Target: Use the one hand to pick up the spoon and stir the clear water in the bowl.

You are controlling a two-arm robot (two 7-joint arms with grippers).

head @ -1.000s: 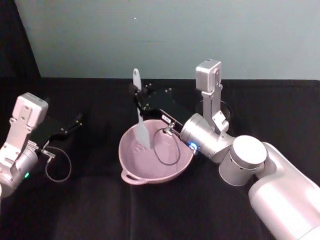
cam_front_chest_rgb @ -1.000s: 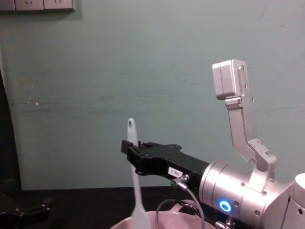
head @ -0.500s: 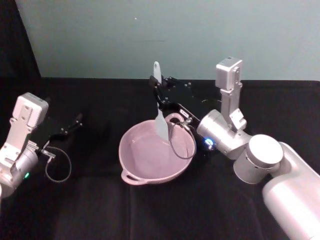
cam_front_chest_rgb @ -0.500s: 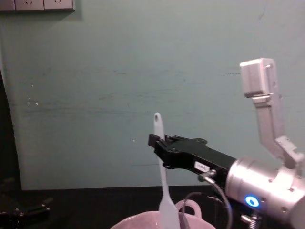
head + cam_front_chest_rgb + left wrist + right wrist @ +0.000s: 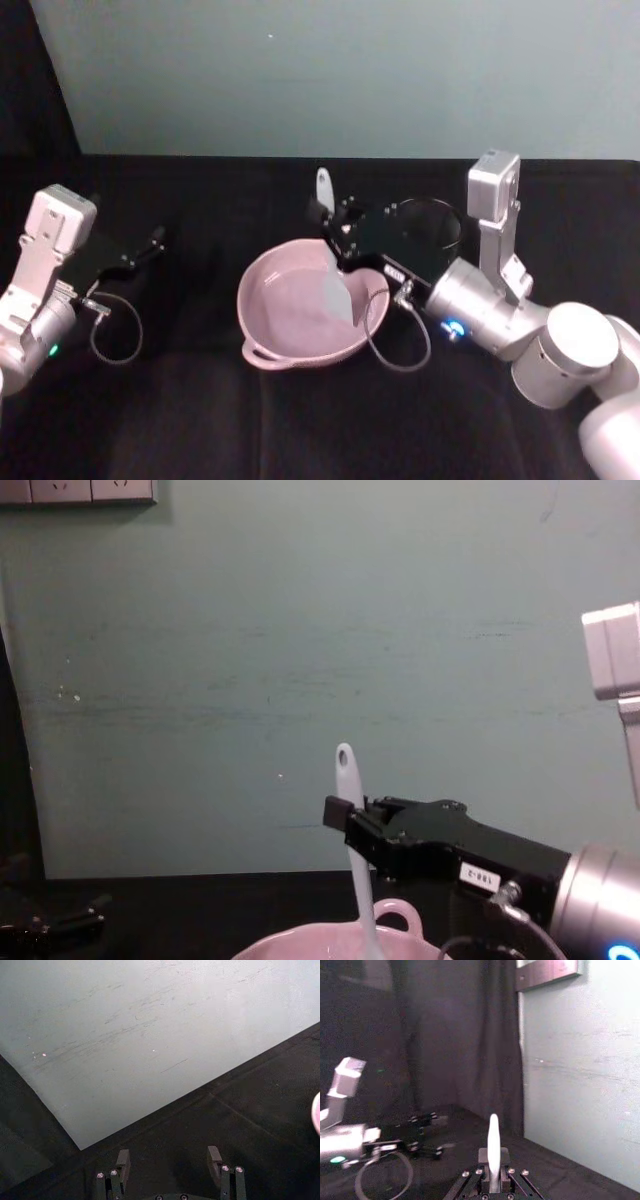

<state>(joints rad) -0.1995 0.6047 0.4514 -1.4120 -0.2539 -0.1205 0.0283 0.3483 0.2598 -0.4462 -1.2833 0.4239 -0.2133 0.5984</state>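
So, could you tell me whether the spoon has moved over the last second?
Yes. In the head view the spoon, held by the right gripper, has swept across the bowl from its left side to its right side.

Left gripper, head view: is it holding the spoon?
No, the spoon is clamped in the right gripper, blade in the bowl, while the left gripper sits open, far left.

The long white spoon (image 5: 336, 288) stands almost upright, clamped mid-handle in the right gripper (image 5: 328, 215). Its flat blade dips inside the pale pink bowl (image 5: 246, 300), apparently into the water. The bowl sits on the black surface (image 5: 200, 420).
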